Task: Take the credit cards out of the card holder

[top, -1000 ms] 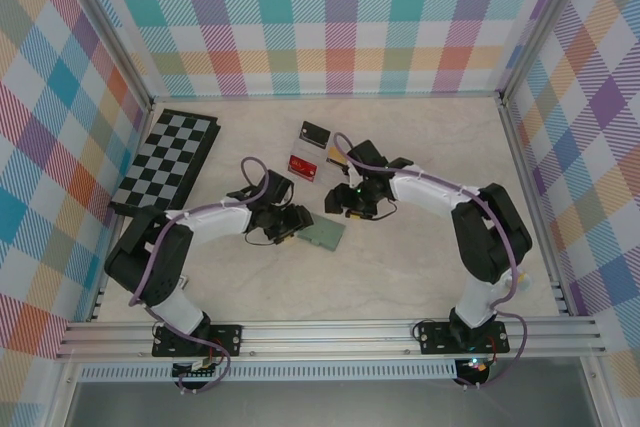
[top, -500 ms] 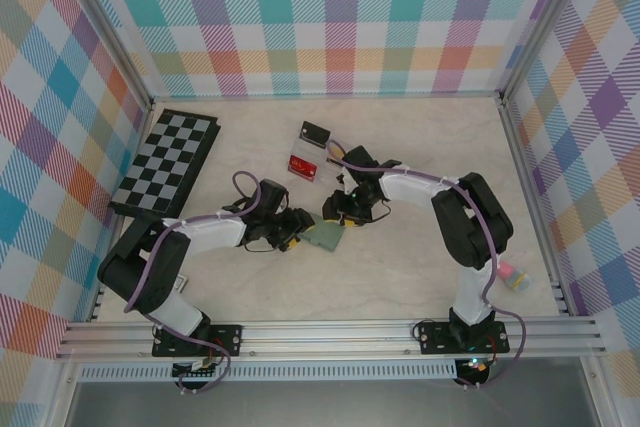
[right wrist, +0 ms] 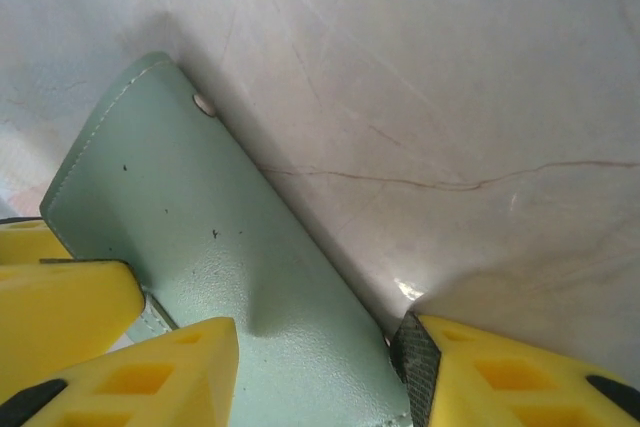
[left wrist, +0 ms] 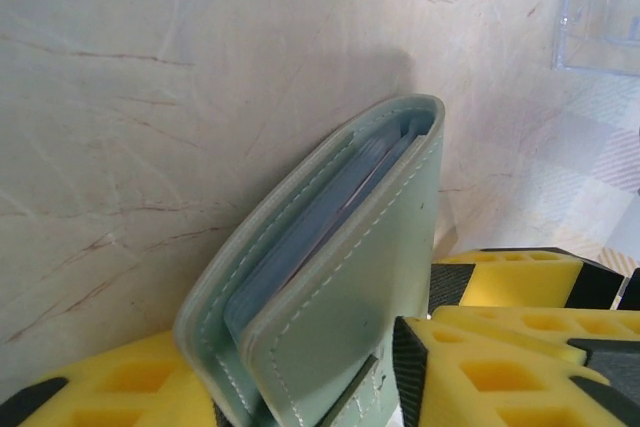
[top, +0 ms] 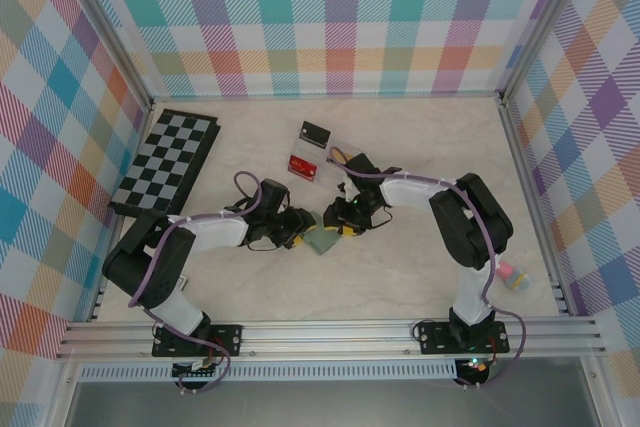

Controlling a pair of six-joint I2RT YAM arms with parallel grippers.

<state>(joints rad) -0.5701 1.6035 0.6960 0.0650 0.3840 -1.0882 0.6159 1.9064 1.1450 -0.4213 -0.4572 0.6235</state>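
Well to the left of the left tool, a folded chessboard lies flat on the marble-patterned bench. We see both arms reaching in to meet at the middle of the bench, their tools nose to nose over one small item.

Between them is the grey-green card holder. In the left wrist view it stands on its edge, its two stitched covers parted a little at the top. The left tool's yellow pads press against both covers near the base, so this tool is narrowed onto the holder and holds it. Inside the fold we make out the pale blue lining and thin stacked edges at the top corner. Whether those edges are cards or slots, we cannot tell.

The right tool sits just to the right of the holder. In its wrist view the outer cover runs between its yellow pads, with one pad at the cover's edge. We cannot tell whether it is clamped or merely straddling the holder.

Beyond both tools, towards the back wall, a clear tray carries a red card at its near end and a dark card at its far end. Far off to the right of the right tool, near the frame rail, lies a small pink and yellow object.
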